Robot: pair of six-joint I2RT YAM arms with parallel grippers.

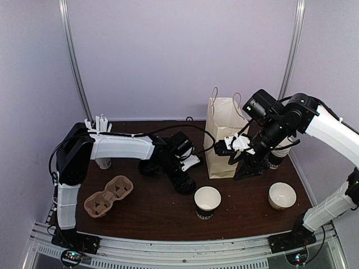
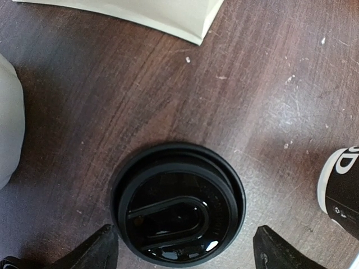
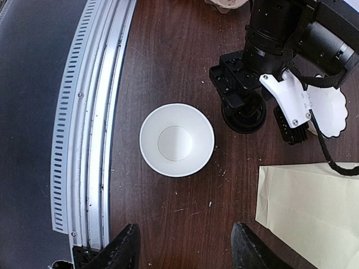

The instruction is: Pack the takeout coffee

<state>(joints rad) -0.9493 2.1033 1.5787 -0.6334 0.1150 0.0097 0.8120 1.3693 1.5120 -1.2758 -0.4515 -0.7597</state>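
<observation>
Straddling the black lid (image 2: 176,202), the left end effector (image 2: 185,249) is spread, pads clear of the rim. The lid lies flat on the bench (image 2: 269,84), top face up: thin, slick plastic, best gripped across the rim. Nearby the paper cup (image 1: 207,202) stands unlidded, mouth up, axis vertical; judged light and crushable. The right end effector (image 3: 188,246) is spread and empty.

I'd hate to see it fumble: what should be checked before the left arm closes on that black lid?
1. Left end effector open, fingers either side of the black lid: ok.
2. Black lid lying flat on the table, top side up: ok.
3. Cup upright, uncovered, standing apart from the lid: ok.
4. Right end effector open and empty: ok.
5. Paper bag standing upright: ok; its mouth open: cannot tell.
</observation>
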